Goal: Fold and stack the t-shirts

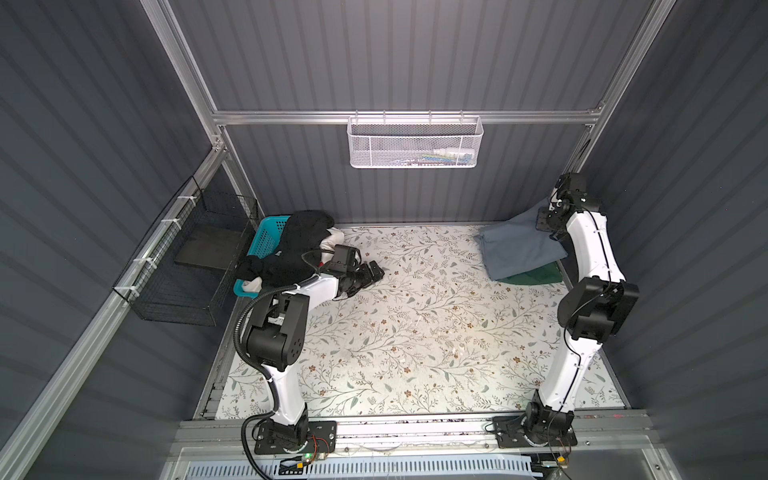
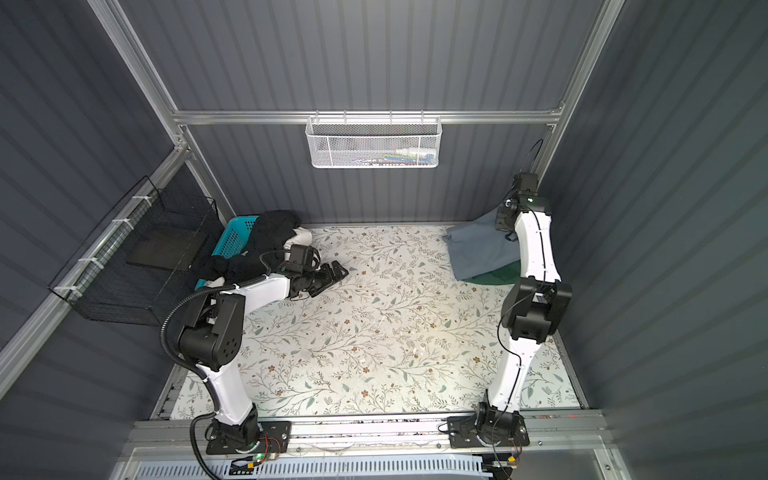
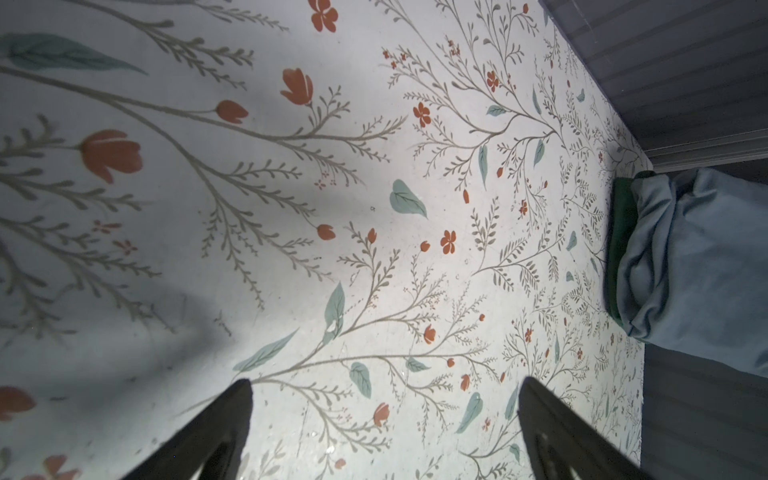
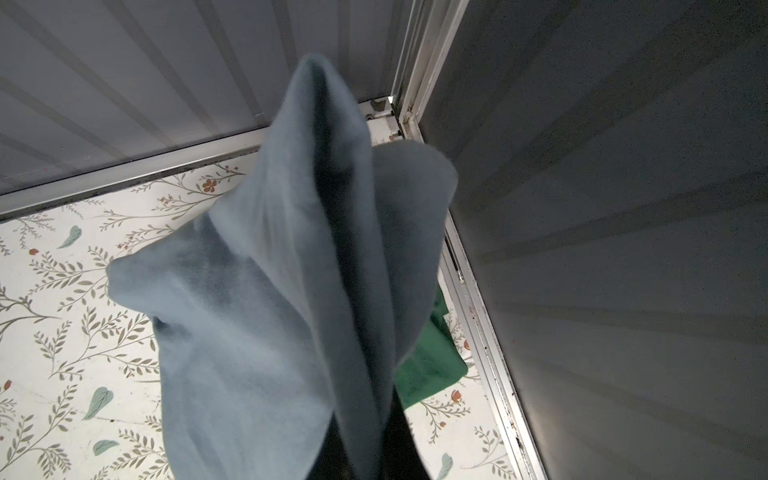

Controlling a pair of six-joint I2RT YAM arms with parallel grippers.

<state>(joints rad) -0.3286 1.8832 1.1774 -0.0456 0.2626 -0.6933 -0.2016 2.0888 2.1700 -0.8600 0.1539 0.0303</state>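
Nearest you, your left gripper (image 1: 373, 271) (image 2: 338, 270) lies low over the flowered table (image 1: 415, 332) at about ten o'clock, pointing toward three o'clock. Its fingers (image 3: 216, 436) are spread wide and hold nothing (in the left wrist view only bare tabletop shows between them).

Just behind that wrist, at about eleven o'clock, the turquoise basket (image 1: 266, 237) (image 2: 235, 239) sits against the table's left edge. A black shirt (image 1: 303, 232) (image 2: 272, 232) is heaped over it and spills across its rim toward the table. A white shirt (image 1: 334, 239) (image 2: 302, 237) pokes out from under the black one on the table side.

Across the table, at about two o'clock, the blue-grey shirt (image 1: 519, 249) (image 2: 482, 249) (image 3: 698, 270) lies as a folded bundle on top of the green shirt (image 1: 536, 276) (image 2: 498, 274) (image 4: 428, 365). The green one shows only as a strip along the bundle's six o'clock edge.

Farthest back, your right gripper (image 1: 543, 222) (image 2: 503, 218) is raised in the far right corner at about one o'clock. It is closed tight on one corner of the blue-grey shirt. The cloth rises to it in a peak while the rest lies on the stack. In the right wrist view the blue-grey cloth (image 4: 257, 311) hangs down from the grip and hides most of the fingers.
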